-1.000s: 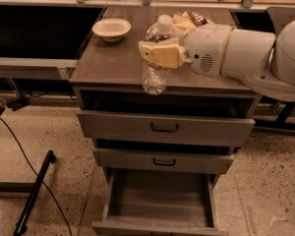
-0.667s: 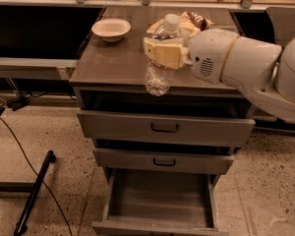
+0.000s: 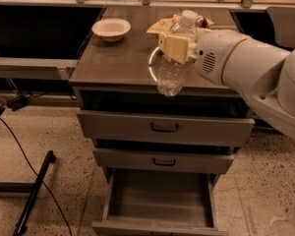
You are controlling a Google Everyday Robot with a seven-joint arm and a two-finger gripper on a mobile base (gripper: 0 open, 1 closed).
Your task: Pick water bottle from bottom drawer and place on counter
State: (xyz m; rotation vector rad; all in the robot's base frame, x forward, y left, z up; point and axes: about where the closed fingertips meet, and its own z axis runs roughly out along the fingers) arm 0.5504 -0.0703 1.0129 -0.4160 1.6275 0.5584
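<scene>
Three drawers: grey, stacked under the tabletop (image 3: 118, 58). The top drawer (image 3: 113, 126) and the middle drawer (image 3: 128, 159) stand a little out. The bottom drawer (image 3: 157, 228) is pulled far out, and its front is cut off by the lower border.
Bottom drawer inside: only a bare grey floor shows.
End effector (image 3: 175, 50): over the front part of the tabletop, clenched around the upper half of the water bottle (image 3: 170, 78).
Fingers (image 3: 177, 46): one pale yellow finger lies across the bottle; the other is hidden behind it.
Water bottle: almost upright, with the white cap leaning slightly to the right. Its base is level with the front edge of the tabletop; whether it touches the surface I cannot tell.
Arm (image 3: 246, 68): white and thick, enters from the right, cut off by the border, hiding the right side of the tabletop.
Bowl (image 3: 111, 28): white, at the back left, well apart from the bottle.
Yellowish things (image 3: 157, 27): behind the bottle, half hidden, hard to make out.
</scene>
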